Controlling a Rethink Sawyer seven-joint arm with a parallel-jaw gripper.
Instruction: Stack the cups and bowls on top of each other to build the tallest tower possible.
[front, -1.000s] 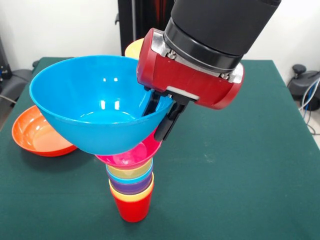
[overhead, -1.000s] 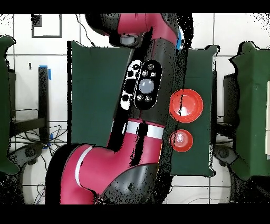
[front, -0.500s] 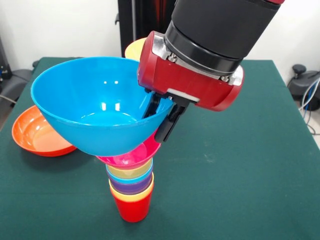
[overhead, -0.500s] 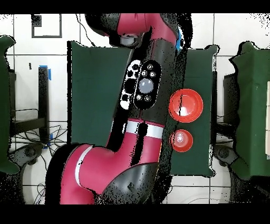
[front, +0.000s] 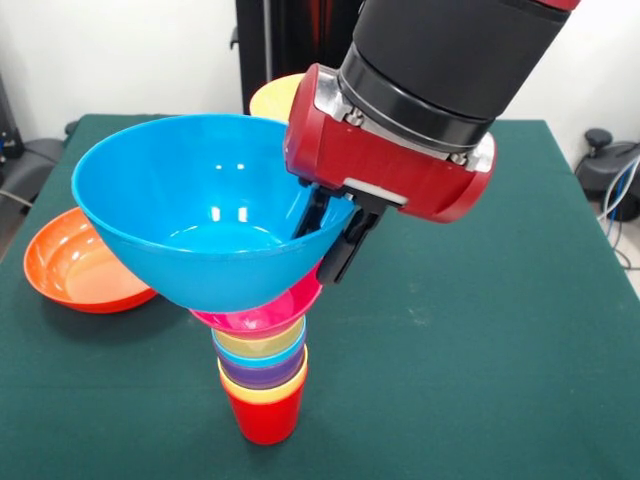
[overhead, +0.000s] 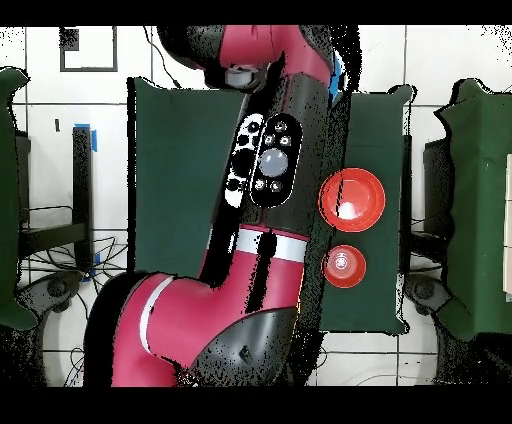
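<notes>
Gripper (front: 332, 232) is pinching the big blue bowl's (front: 205, 222) rim, so I'd level it over the pink bowl (front: 270, 312) before letting go.

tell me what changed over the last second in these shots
The gripper, shut on the rim of the large glossy blue plastic bowl, carried it slightly to the picture's right in the front view. The tower of nested cups under the pink bowl and the wide orange bowl stayed put.
</notes>
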